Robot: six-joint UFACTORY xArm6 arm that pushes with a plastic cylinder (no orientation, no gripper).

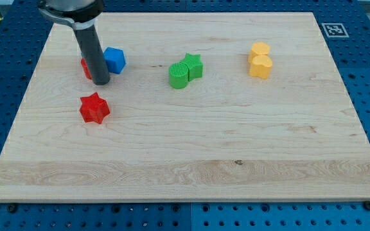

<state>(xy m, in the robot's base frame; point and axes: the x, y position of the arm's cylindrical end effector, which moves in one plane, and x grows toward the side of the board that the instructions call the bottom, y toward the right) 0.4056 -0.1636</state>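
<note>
My dark rod comes down from the view's top left, and my tip point(101, 82) rests on the wooden board point(191, 160). Right behind the rod a red block point(85, 67) is mostly hidden, so its shape cannot be made out. A blue block point(115, 59) sits just to the right of the rod, close to it or touching; I cannot tell which. Below the tip, a short gap away, lies a red star-shaped block point(94, 108).
Near the board's upper middle a green rounded block point(180, 75) touches a green star-shaped block point(194, 65). At the upper right two yellow blocks point(259, 60) sit against each other. A fiducial marker point(333, 29) is printed off the board's top right corner.
</note>
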